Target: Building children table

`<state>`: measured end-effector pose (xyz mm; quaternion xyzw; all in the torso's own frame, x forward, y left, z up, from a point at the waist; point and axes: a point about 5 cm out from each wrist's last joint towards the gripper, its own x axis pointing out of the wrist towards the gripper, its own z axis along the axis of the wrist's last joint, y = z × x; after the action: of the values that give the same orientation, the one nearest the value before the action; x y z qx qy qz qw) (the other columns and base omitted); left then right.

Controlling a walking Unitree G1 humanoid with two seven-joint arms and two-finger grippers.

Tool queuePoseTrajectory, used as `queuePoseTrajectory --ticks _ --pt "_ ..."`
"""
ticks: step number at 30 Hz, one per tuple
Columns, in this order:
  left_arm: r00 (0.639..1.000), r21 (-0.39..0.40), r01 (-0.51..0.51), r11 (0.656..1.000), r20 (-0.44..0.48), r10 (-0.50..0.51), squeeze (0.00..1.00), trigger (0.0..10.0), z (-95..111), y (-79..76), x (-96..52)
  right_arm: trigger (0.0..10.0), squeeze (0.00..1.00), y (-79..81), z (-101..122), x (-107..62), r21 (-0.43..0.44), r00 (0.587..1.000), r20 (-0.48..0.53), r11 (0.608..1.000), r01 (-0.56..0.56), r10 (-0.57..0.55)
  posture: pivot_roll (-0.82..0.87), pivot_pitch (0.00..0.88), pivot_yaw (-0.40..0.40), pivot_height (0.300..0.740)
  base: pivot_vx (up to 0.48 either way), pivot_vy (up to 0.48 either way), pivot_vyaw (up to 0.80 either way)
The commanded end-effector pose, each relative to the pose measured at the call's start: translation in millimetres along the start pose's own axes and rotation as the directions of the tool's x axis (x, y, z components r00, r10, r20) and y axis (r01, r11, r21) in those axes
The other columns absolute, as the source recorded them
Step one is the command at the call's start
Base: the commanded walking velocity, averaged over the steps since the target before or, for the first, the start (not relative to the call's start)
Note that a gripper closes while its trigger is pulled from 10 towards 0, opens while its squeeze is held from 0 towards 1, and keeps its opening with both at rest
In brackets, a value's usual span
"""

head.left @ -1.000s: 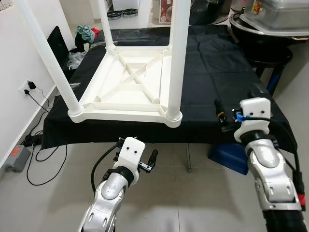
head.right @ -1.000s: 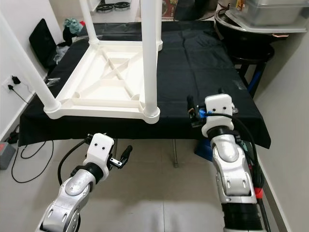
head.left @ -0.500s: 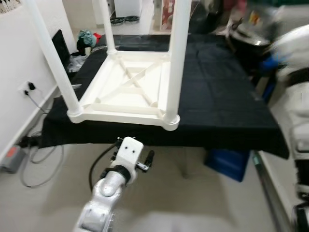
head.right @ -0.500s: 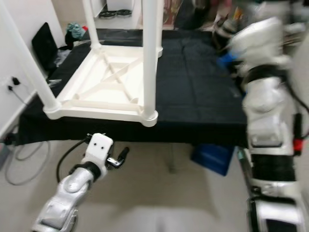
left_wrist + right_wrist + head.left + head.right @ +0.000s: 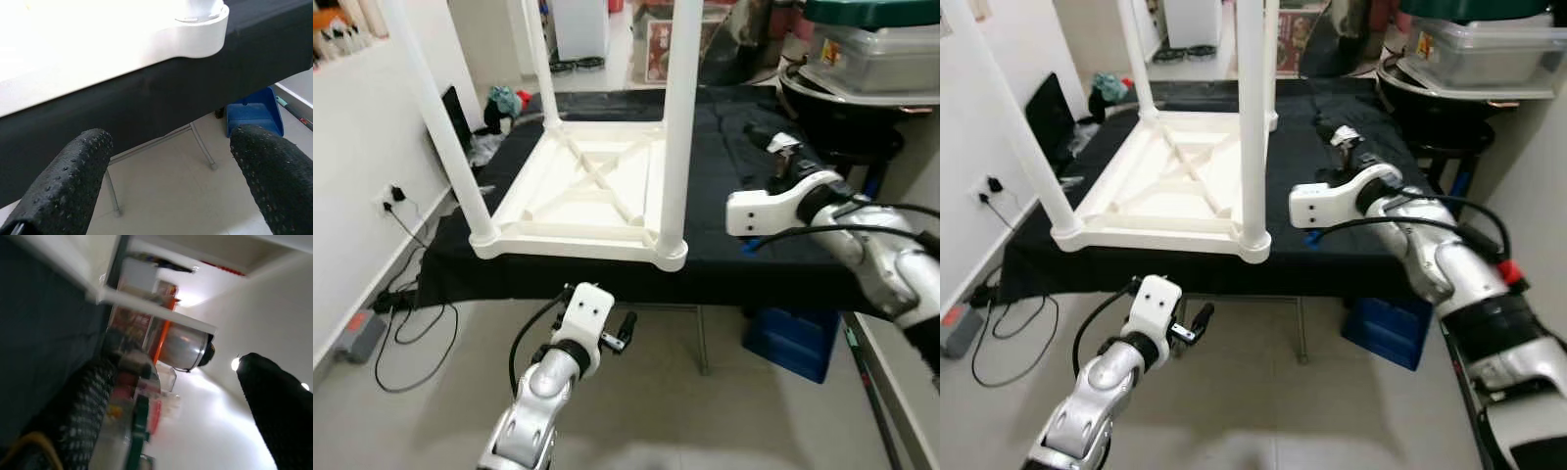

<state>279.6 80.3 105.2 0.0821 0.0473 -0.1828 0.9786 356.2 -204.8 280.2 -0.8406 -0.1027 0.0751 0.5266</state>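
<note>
i see white children table [image 5: 587,196] upside down on black cloth [image 5: 734,186], left of centre | left gripper [image 5: 168,183] wide, low near its front edge | right gripper [image 5: 181,401] wide, over cloth to its right

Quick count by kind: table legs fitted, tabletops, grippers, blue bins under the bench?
White legs standing on the upturned tabletop: 4
White tabletop: 1
Grippers: 2, left gripper low before the bench, right gripper over the black cloth
Blue bin: 1
Total: 8
</note>
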Motion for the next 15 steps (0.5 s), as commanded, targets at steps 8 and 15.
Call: queuePoseTrajectory --ticks 8,15 --pt "1.0 -0.003 0.009 1.0 -0.012 -0.009 0.0 10.0 -3.8 1.3 4.3 10.0 0.0 4.6 14.3 0.3 -0.39 0.981 0.033 0.906 -0.164 0.192 0.01 0.0 0.028 0.74 0.0 0.0 0.0" --pt "1.0 0.003 0.02 1.0 -0.023 -0.02 0.0 10.0 -5.9 0.0 7.2 10.0 0.0 2.1 33.9 2.4 -0.539 0.979 0.119 0.839 -0.078 0.168 0.0 0.0 0.031 0.74 0.0 0.0 0.0"
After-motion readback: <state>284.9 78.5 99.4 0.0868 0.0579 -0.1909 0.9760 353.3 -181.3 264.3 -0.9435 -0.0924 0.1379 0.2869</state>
